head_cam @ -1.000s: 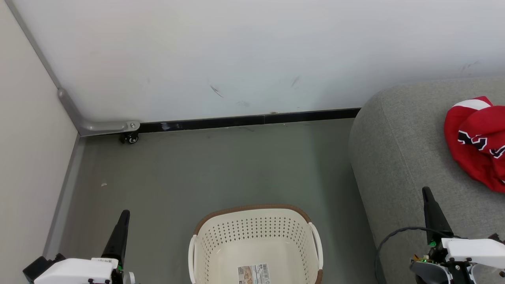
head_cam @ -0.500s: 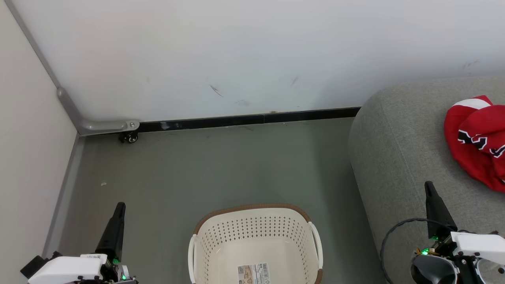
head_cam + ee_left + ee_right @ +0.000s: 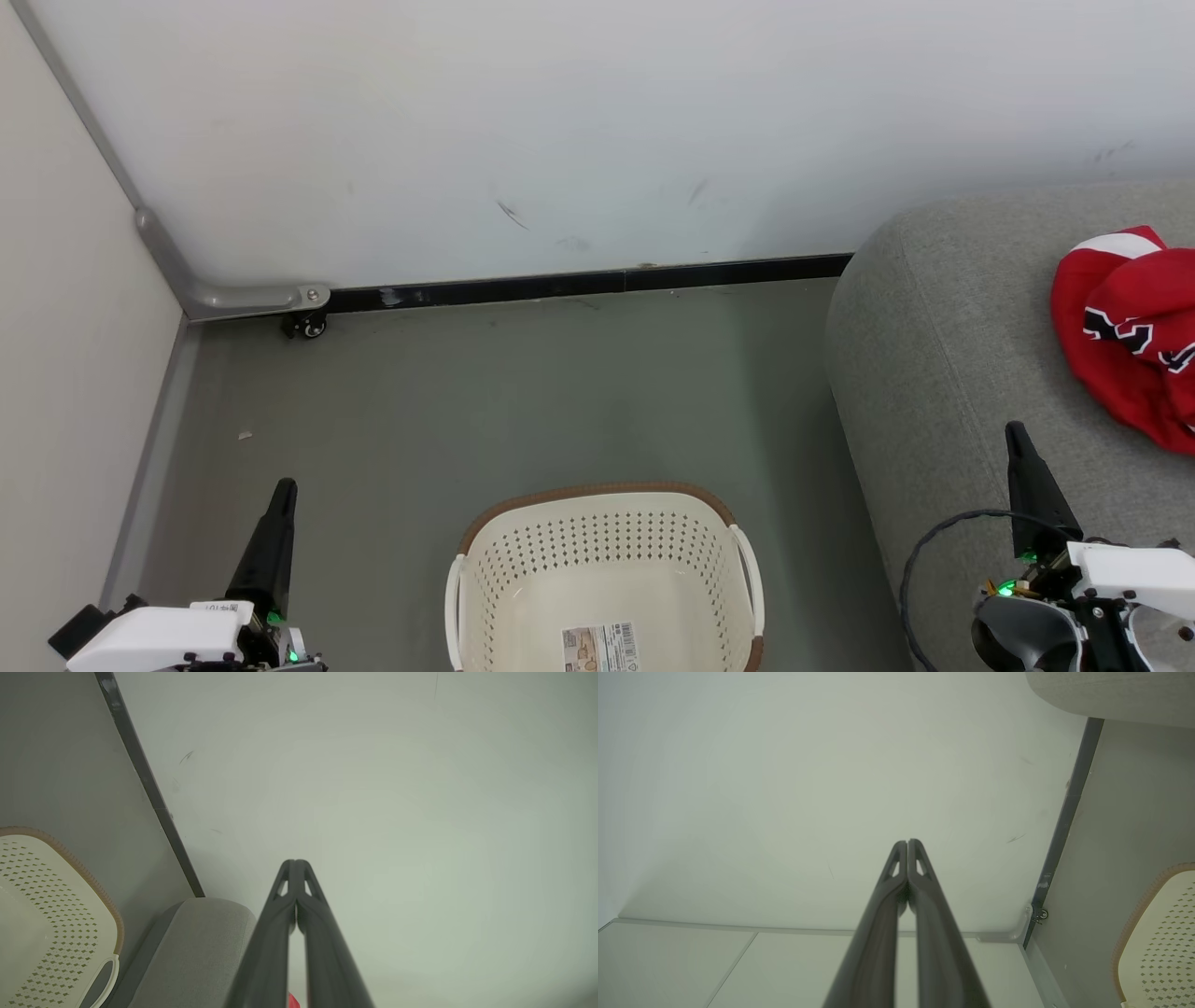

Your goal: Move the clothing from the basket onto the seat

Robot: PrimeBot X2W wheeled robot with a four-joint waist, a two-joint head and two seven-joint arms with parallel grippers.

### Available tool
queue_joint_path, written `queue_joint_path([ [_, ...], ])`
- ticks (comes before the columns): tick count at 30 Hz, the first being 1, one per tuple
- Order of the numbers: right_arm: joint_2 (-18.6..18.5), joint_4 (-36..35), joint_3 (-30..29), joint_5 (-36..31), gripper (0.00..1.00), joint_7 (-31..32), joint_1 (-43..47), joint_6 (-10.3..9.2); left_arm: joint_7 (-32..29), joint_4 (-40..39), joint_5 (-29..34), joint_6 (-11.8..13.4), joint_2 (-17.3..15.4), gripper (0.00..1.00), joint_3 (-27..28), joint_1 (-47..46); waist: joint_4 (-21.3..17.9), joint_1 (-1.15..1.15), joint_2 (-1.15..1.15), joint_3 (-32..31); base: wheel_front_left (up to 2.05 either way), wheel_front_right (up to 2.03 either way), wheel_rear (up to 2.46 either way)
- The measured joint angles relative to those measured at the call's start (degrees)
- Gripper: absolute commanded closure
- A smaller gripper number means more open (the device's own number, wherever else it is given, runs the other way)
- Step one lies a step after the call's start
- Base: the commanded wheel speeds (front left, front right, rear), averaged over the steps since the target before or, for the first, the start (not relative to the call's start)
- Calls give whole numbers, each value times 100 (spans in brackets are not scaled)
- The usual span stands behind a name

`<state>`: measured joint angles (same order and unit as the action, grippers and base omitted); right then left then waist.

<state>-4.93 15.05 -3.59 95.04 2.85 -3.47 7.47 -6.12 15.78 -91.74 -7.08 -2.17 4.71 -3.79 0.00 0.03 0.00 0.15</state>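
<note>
The red clothing (image 3: 1130, 327) with white trim and black-and-white lettering lies bunched on the grey seat (image 3: 943, 355) at the right of the head view. Bottom centre stands the cream basket (image 3: 607, 569), holding just a paper label (image 3: 602, 649). My left gripper (image 3: 283, 490) is shut at the lower left, over the floor and left of the basket. At the lower right my right gripper (image 3: 1014, 432) is shut, over the seat's near part and apart from the clothing. Each wrist view shows its own gripper, left (image 3: 295, 863) and right (image 3: 907, 843), shut on nothing.
A white wall (image 3: 560, 131) with a black skirting strip (image 3: 579, 285) runs along the back. A side panel (image 3: 65, 373) closes the left, with a small caster (image 3: 308, 327) at its corner. Grey floor (image 3: 513, 392) lies between wall, basket and seat.
The left gripper edged slightly up in the head view early in the second, then stayed. The right gripper's tip crept a little farther up over the seat. Clothing and basket have not moved.
</note>
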Motion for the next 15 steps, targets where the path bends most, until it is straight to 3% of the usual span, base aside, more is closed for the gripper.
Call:
queue_joint_path([
  [15,0,2,-8,0,100,1,0,0,0,0,0,0,2,100,0,0,0,0,0,1,0,0,0],
])
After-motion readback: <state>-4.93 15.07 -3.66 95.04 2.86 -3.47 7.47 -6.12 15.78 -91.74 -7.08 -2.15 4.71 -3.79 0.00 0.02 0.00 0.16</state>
